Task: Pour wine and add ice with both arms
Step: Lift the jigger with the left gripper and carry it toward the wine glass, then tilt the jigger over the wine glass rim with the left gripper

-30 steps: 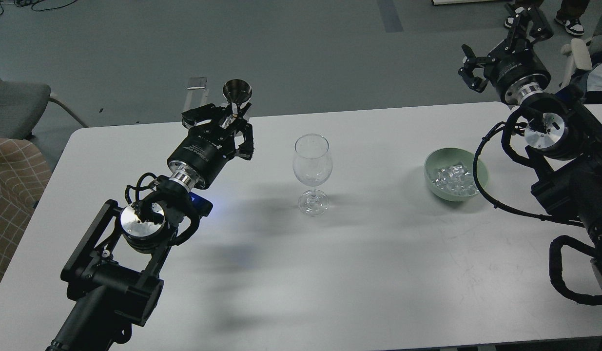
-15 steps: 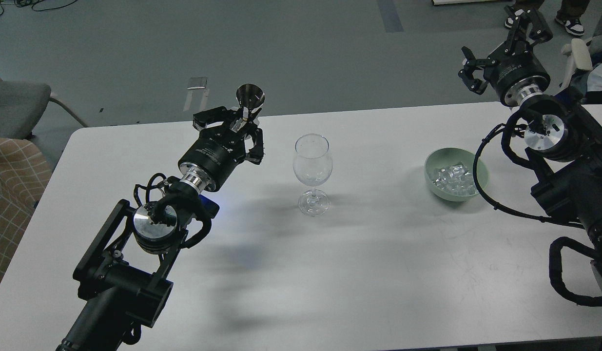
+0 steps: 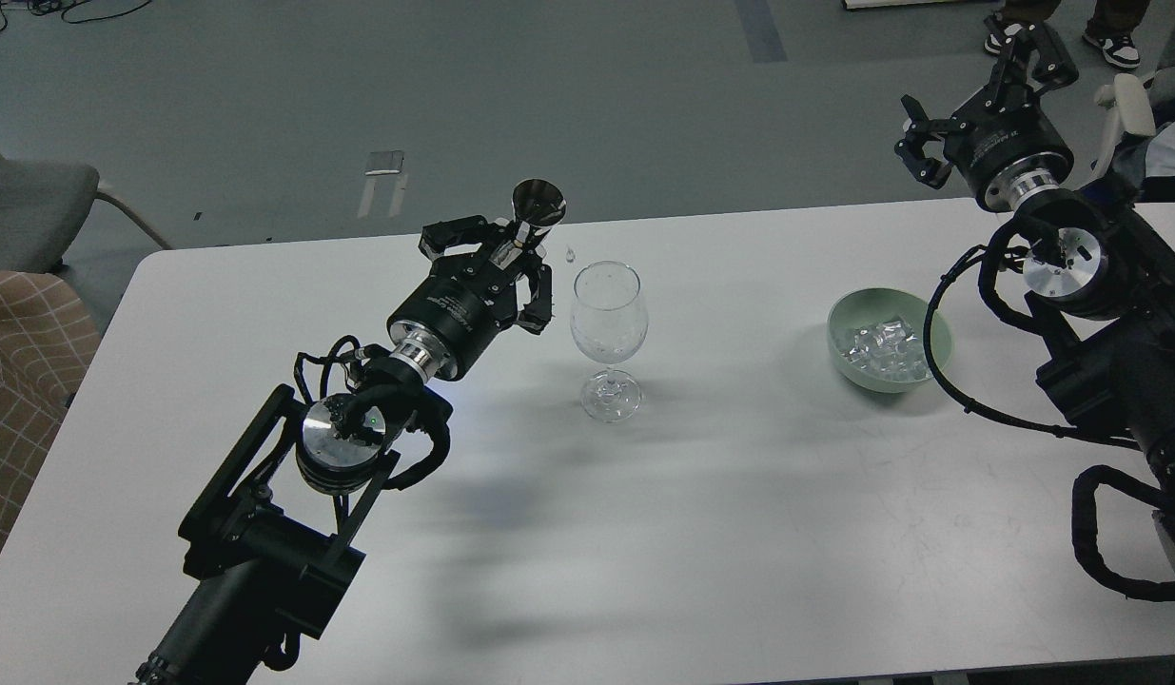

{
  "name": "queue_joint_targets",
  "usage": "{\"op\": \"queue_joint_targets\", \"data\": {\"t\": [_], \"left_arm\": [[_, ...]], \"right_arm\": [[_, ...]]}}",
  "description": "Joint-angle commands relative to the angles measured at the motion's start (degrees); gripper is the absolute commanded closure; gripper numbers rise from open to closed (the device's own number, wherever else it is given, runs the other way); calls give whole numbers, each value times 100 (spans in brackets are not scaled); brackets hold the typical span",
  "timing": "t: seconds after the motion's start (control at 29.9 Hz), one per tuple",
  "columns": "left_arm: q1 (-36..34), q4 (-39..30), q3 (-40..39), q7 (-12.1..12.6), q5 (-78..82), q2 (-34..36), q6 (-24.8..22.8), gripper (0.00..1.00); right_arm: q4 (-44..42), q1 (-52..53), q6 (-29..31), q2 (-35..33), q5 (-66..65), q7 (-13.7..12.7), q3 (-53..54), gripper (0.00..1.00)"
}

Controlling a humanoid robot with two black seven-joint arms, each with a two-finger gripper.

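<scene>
**Wine glass sits at 3 o'clock from the loaded left gripper, almost touching**

Table (image 3: 644, 533) first: big white top, everything on it spread along the far half. Left arm (image 3: 264, 533) comes in from 7 o'clock and runs up toward 1 o'clock. Right arm (image 3: 1110, 333) hangs over the table's edge at 3 o'clock.

Left gripper (image 3: 507, 255) is closed around the stem of a small metal funnel-shaped cup (image 3: 538, 202), cup mouth pointing up and away toward 1 o'clock along the arm's own line. Right gripper (image 3: 977, 105) is spread wide with nothing in it, parked past the far edge at about 1 o'clock.

Wine glass (image 3: 607, 328) stands upright mid-table and looks empty. Its rim is just beside the left fingers, at 3 o'clock from them, so my guess is the pour only needs a short shift right plus a tip of the cup. Left arm is clearly the nearer one for that.

Green bowl (image 3: 937, 328) sits at 3 o'clock from the glass, well apart. Ice (image 3: 880, 347) is piled inside it, at about 7 o'clock from the right gripper, so that arm is the closer one for the cubes.
</scene>
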Motion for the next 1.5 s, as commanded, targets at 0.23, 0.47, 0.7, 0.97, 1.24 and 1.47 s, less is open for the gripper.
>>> {"op": "queue_joint_targets", "data": {"t": [0.23, 0.47, 0.7, 0.97, 1.24, 1.47], "left_arm": [[-21, 3, 18, 0, 128, 25, -17, 100], [-12, 3, 18, 9, 498, 8, -35, 100], [-30, -5, 18, 18, 568, 25, -35, 100], [-65, -5, 27, 27, 998, -27, -26, 100], [-232, 3, 35, 0, 1060, 52, -26, 100], [-232, 3, 35, 9, 1209, 52, -52, 100]], "right_arm": [[9, -2, 0, 15, 0, -1, 9, 0], [44, -2, 0, 7, 0, -1, 9, 0], [44, -2, 0, 7, 0, -1, 9, 0], [44, -2, 0, 7, 0, -1, 9, 0], [44, -2, 0, 7, 0, -1, 9, 0], [44, -2, 0, 7, 0, -1, 9, 0]]}}
